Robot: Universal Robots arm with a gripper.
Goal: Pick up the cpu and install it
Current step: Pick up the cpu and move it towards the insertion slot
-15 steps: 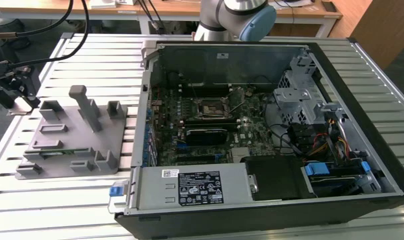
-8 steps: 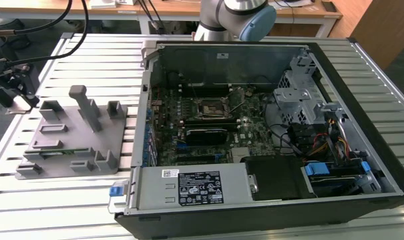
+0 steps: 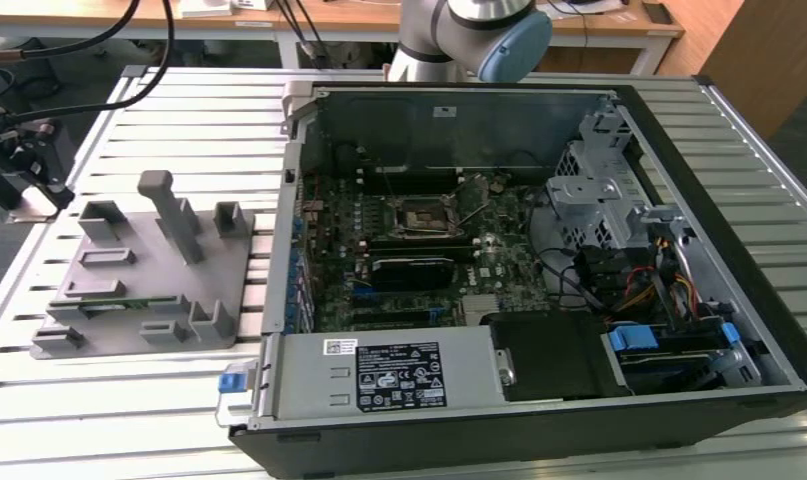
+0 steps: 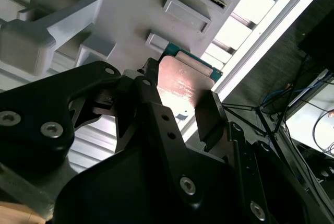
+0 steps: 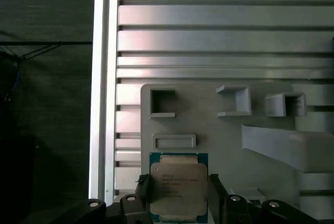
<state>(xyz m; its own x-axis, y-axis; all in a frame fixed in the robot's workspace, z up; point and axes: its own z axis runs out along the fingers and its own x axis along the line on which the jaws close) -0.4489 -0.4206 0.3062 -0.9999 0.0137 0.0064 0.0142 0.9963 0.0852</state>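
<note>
- The arm reaches to the exterior view's left, with the gripper (image 5: pixel 180 199) above the table (image 5: pixel 209 41) edge, beside the grey fixture plate (image 5: pixel 229 145).
- Its 2 jaws are narrowed onto the cpu (image 5: pixel 179 185), pinching its opposite edges.

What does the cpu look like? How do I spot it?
Find the grey plastic fixture plate on the slatted metal table. Over it, the black gripper pinches the cpu from both sides. It is the flat square with a shiny silver top and green rim, unlike the plain grey blocks nearby.
</note>
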